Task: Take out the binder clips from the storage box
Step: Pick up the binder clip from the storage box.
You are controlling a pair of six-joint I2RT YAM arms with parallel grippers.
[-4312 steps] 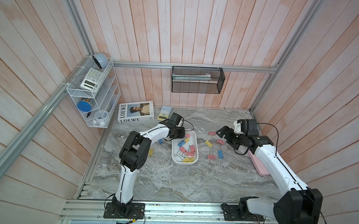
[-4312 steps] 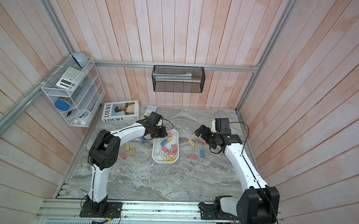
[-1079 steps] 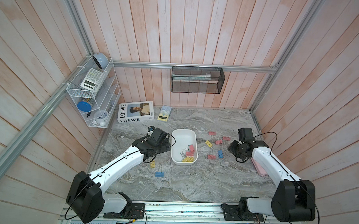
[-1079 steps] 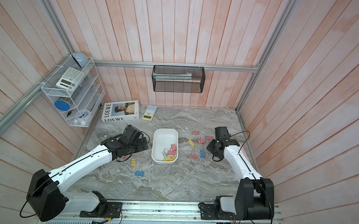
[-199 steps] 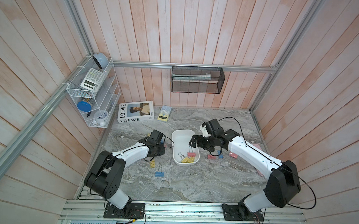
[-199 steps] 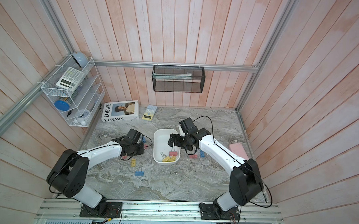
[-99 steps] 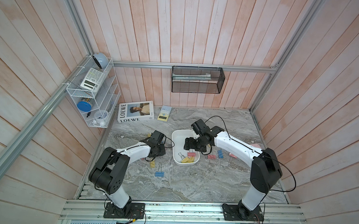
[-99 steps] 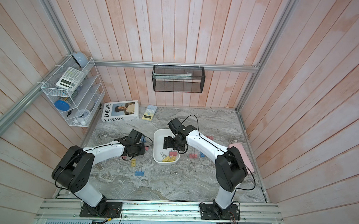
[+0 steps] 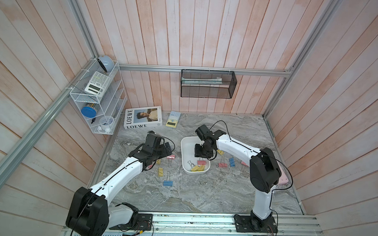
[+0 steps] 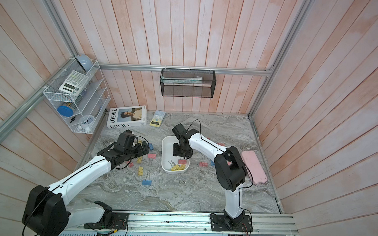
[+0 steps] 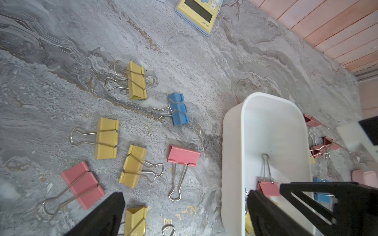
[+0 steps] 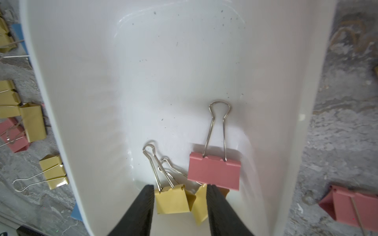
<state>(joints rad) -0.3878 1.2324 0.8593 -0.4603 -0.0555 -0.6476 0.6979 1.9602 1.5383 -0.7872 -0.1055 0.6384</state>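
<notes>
1. The storage box (image 9: 187,147) sits mid-table, with one pink clip (image 12: 213,173) and two yellow clips (image 12: 172,201) at its end nearest the table's front edge.
2. The right pincer (image 12: 180,190) straddles the yellow clips; I cannot tell whether it pinches them.
3. The left pincer (image 11: 184,195) is spread wide and empty, above loose binder clips (image 11: 133,165) on the table beside the box.

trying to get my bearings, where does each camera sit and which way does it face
Both top views: high over the front rail, facing down and back at the table; left arm, right arm whole.
Left wrist: on that arm, facing down at loose clips; open left claw shows.
Right wrist: on that arm, facing into the storage box; right claw straddles yellow clips.
Shared: the storage box, in all.
</notes>
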